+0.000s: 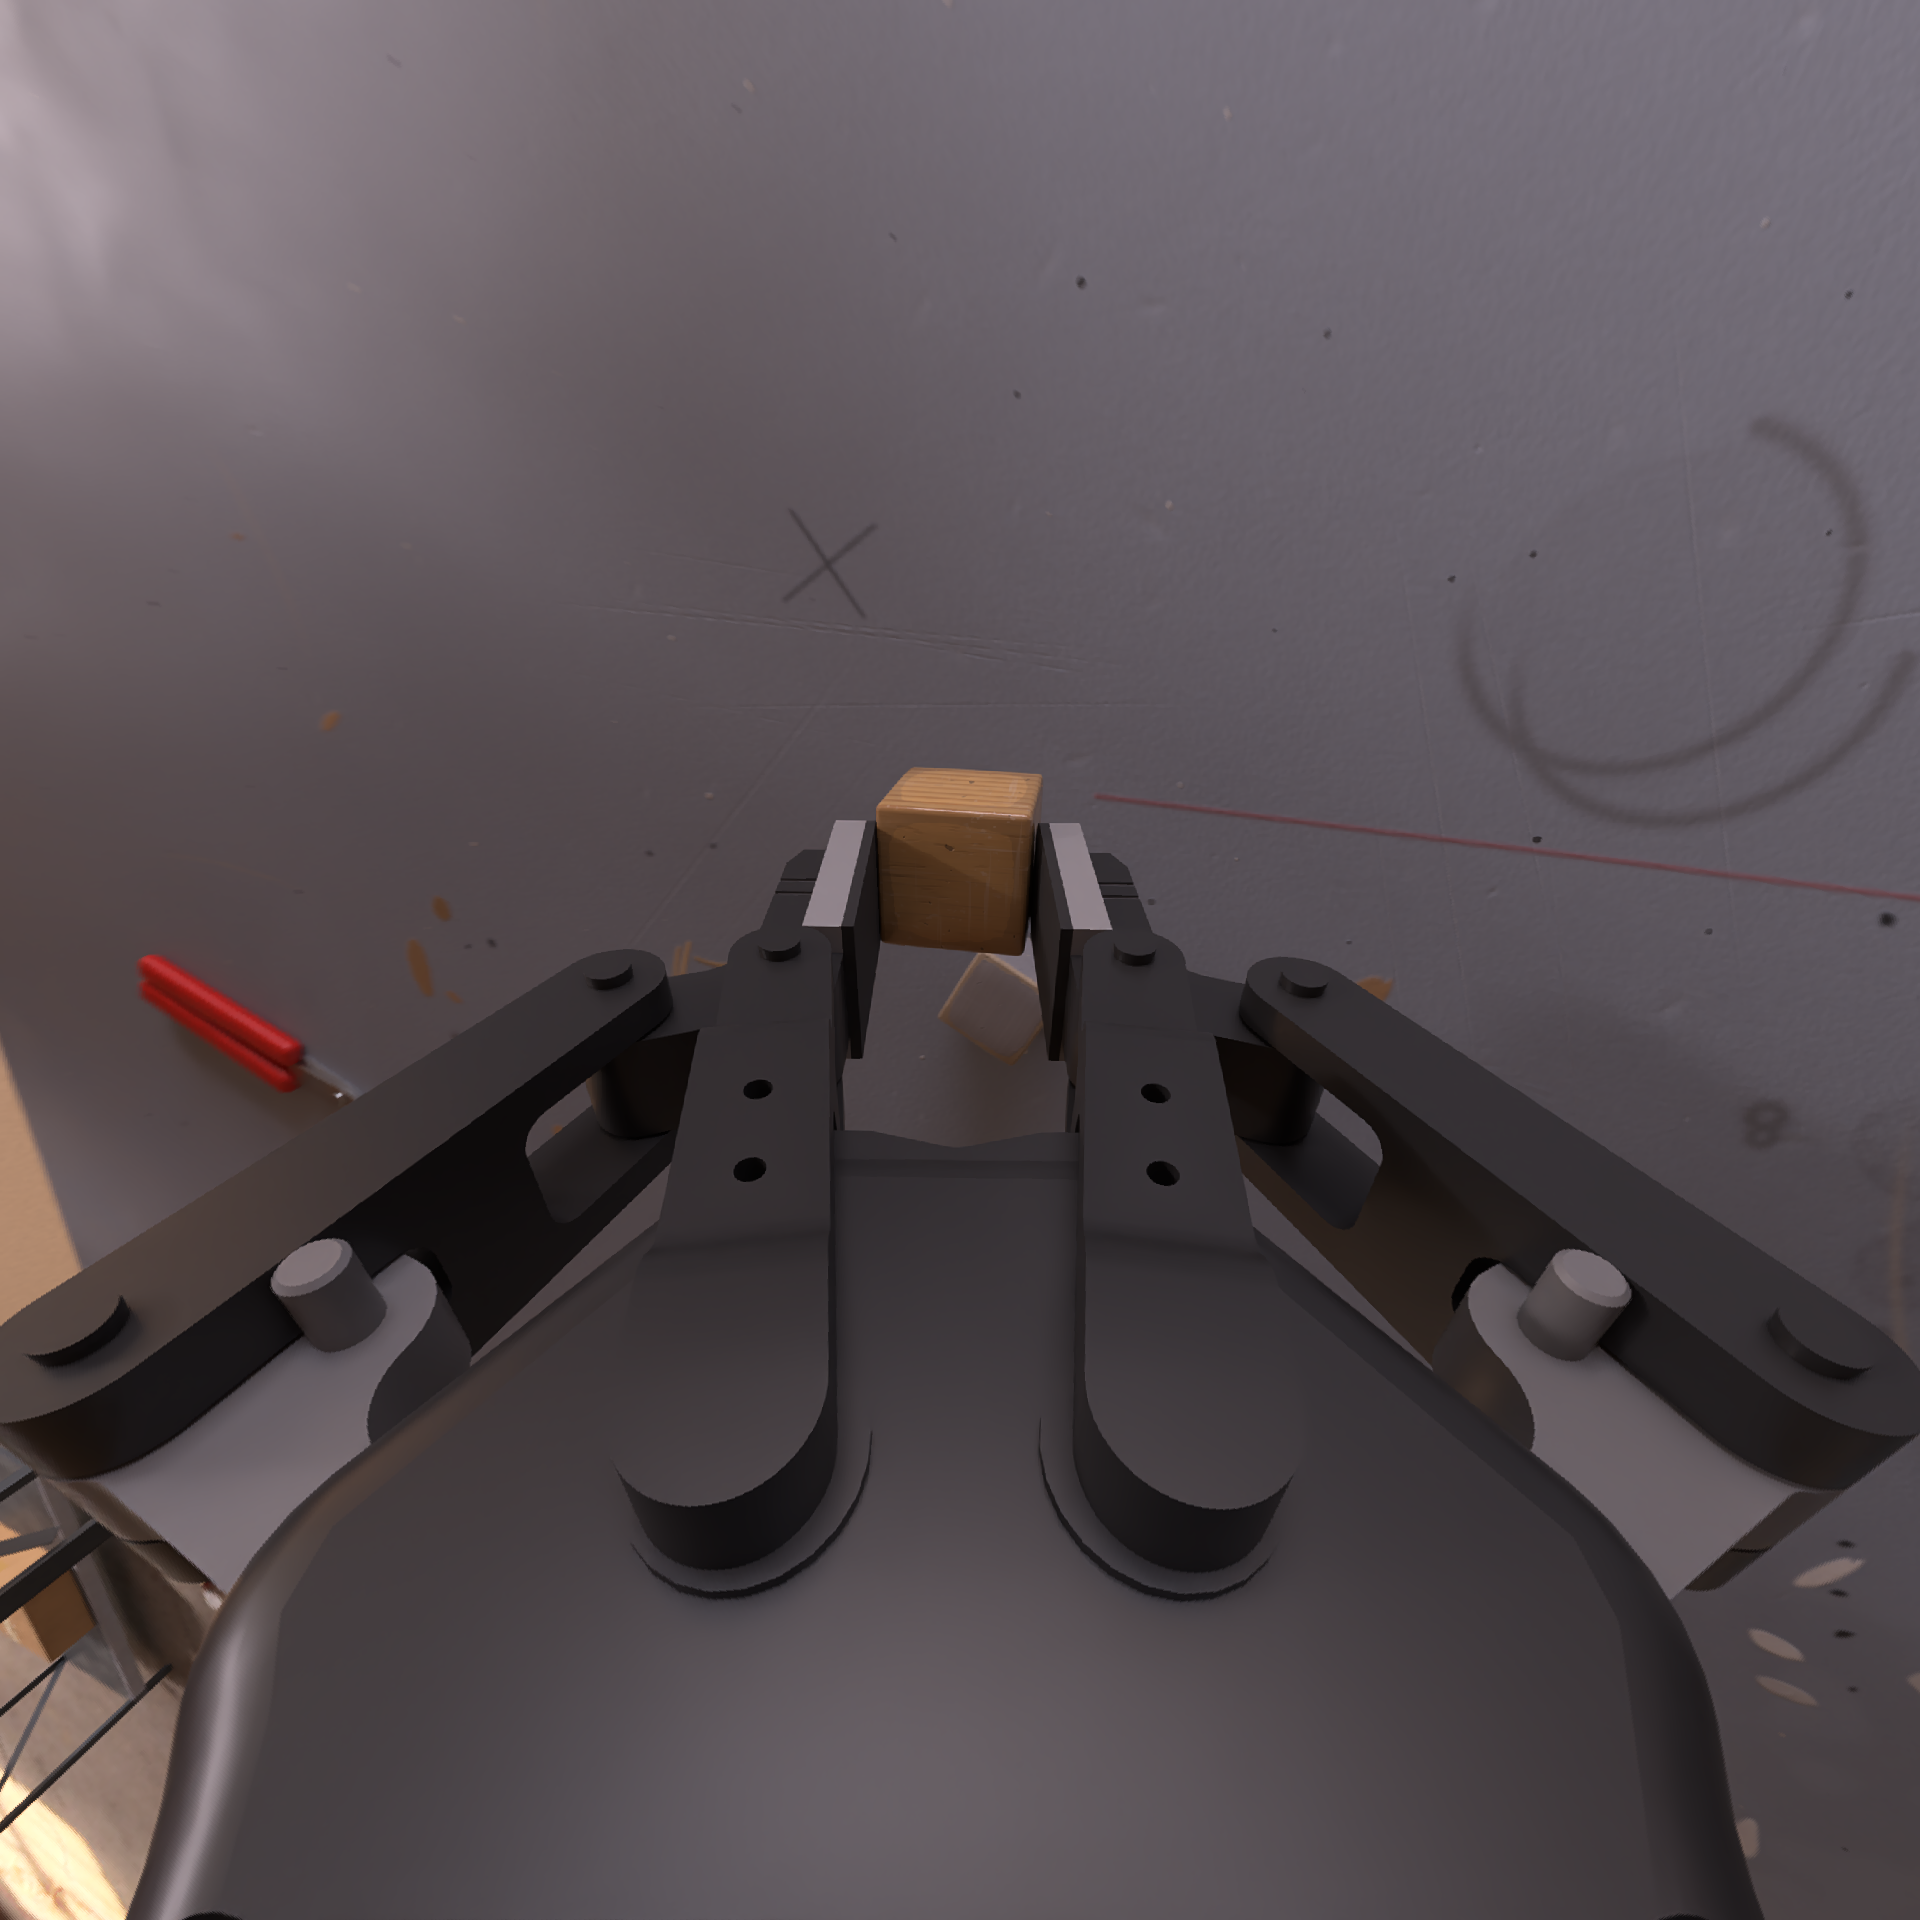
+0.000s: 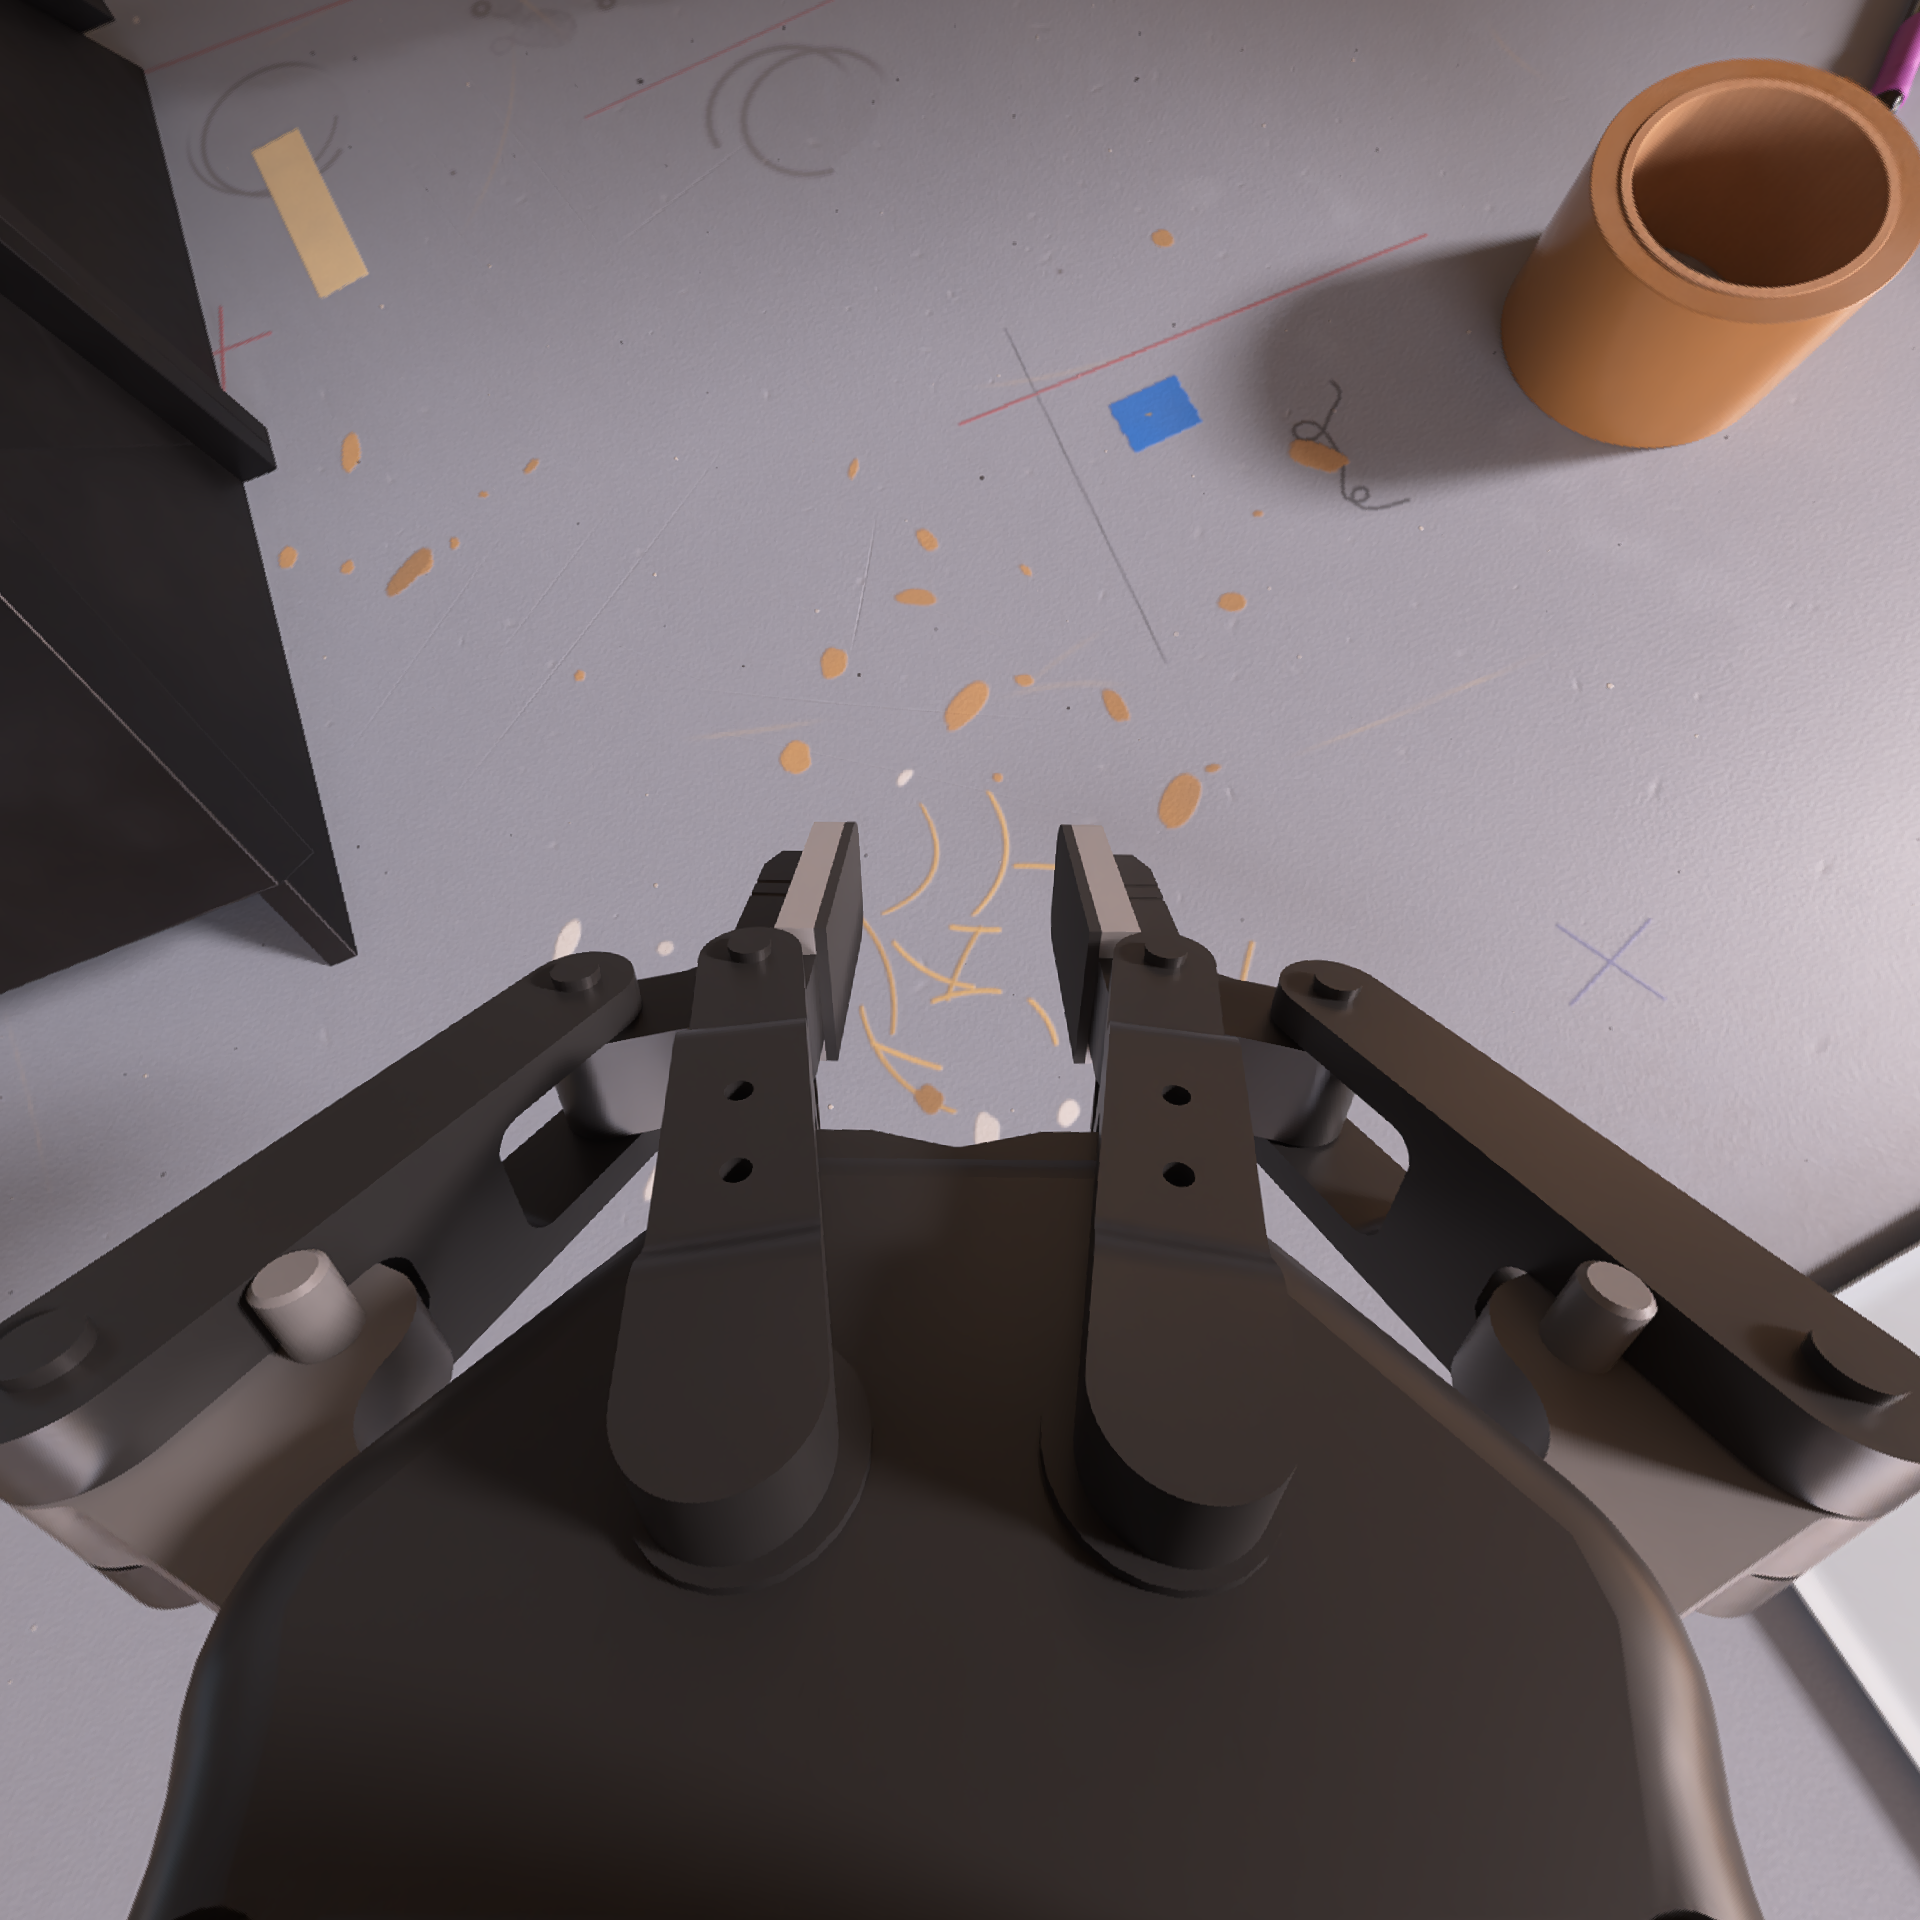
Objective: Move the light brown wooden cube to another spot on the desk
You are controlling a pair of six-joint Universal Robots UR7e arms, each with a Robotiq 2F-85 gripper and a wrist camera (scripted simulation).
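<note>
Left gripper (image 1: 956,883) is clamping the light brown wooden cube (image 1: 958,857), seemingly lifted above the surface (image 1: 1039,364); right gripper (image 2: 958,914) is hanging parted, holding nothing, beside a brown cup (image 2: 1704,260).

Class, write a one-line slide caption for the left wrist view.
Left gripper holds the light brown wooden cube between its fingers above the grey desk, a paler cube below.

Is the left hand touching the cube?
Touching. The left wrist view shows both fingers of the left hand pressed flat against opposite sides of the cube, with no gap.
</note>
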